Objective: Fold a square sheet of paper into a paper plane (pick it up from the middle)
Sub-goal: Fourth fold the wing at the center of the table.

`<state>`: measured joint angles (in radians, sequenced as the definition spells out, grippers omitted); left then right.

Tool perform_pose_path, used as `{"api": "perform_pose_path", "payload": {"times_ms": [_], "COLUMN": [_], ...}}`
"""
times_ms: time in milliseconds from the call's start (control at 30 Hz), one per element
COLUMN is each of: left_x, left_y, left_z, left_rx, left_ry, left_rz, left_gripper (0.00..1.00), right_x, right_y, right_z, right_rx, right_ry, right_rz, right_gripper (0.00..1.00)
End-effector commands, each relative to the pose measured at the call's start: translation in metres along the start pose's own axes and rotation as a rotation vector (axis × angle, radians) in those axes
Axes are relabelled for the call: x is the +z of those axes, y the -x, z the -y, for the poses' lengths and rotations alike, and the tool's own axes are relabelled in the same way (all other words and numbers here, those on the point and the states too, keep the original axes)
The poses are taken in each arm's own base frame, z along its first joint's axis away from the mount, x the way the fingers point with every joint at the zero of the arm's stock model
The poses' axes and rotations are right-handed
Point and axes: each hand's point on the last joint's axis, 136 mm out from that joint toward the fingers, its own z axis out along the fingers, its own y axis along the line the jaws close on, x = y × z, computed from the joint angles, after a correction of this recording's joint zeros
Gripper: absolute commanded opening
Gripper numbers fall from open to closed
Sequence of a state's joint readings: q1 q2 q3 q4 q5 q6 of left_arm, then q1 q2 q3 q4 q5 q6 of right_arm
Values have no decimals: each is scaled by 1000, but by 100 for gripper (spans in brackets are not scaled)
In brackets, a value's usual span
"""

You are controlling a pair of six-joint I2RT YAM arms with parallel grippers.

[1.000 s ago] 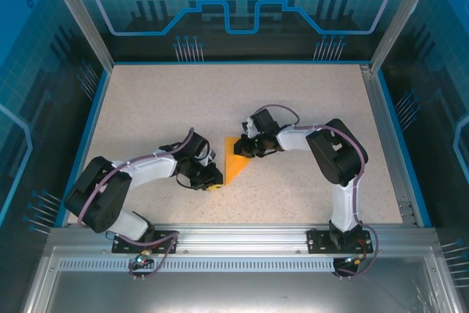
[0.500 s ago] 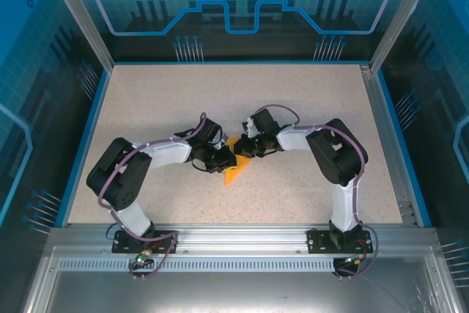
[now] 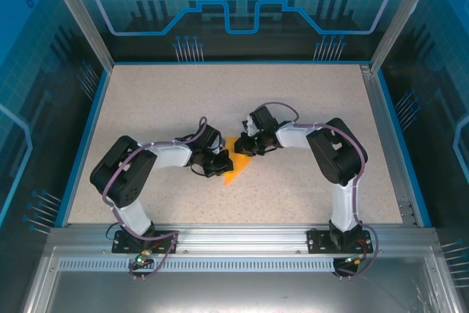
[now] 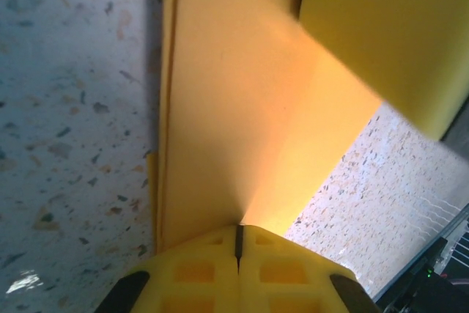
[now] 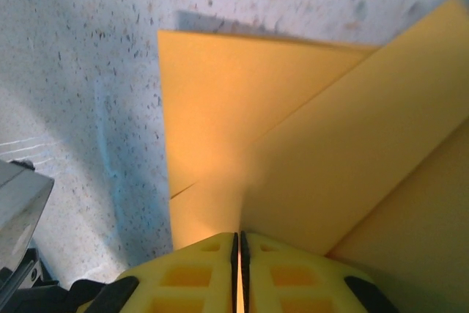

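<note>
The orange-yellow sheet of paper (image 3: 231,174), folded into layers, lies at the middle of the table with its pointed tip toward the near edge. My left gripper (image 3: 222,160) is at its left side, jaws shut. In the left wrist view the paper (image 4: 242,108) rises into the closed left gripper (image 4: 239,229). My right gripper (image 3: 246,148) is at the paper's far end, almost touching the left one. In the right wrist view a sliver of the paper (image 5: 293,144) shows between the slightly parted jaws of the right gripper (image 5: 239,237). No finished paper plane shape is visible.
The speckled table (image 3: 308,100) has a blue rim (image 3: 86,133) on the left and back. An aluminium rail (image 3: 242,234) with both arm bases runs along the near edge. Transparent blue walls enclose the cell.
My left gripper swung from the paper's near-left corner up and right toward the right gripper and closed. The paper now looks narrower and folded over. The right gripper barely moved.
</note>
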<state>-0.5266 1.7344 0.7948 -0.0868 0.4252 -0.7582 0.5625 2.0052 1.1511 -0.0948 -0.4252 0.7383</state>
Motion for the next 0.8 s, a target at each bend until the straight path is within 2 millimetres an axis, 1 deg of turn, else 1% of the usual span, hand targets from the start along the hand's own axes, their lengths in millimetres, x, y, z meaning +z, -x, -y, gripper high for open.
{"api": "perform_pose_path", "payload": {"times_ms": [0,67,133,200,267,300,367,433,567,633,767], "left_x": [10,9,9,9,8,8,8,7,5,4,5], "left_y": [-35,-34,-32,-30,-29,-29,-29,-30,-33,-35,-38], "left_z": [-57,-54,-51,-48,-47,-46,-46,-47,-53,-55,-59], "left_rx": [-80,-68,-64,-61,-59,-58,-58,-59,-56,-56,-60], "left_ry": [173,165,155,143,141,142,144,149,169,171,178], "left_rz": [-94,-92,-86,-81,-80,-81,-81,-81,-84,-86,-90], "left_gripper": [0,0,0,0,0,0,0,0,0,0,0], "right_x": [-16,-16,-11,-1,8,11,16,19,17,13,4], "right_y": [10,6,-3,-13,-19,-19,-19,-16,0,10,30], "right_z": [-3,-14,-26,-28,-26,-21,-2,13,43,52,59], "right_rx": [-45,-73,-114,-131,-123,-110,-63,-25,56,82,92], "right_ry": [-31,16,48,35,20,3,-58,-75,-83,-72,-66], "right_rz": [28,17,-16,-41,-55,-53,-34,-18,37,64,109], "right_gripper": [12,10,8,6,5,5,5,5,6,7,8]}}
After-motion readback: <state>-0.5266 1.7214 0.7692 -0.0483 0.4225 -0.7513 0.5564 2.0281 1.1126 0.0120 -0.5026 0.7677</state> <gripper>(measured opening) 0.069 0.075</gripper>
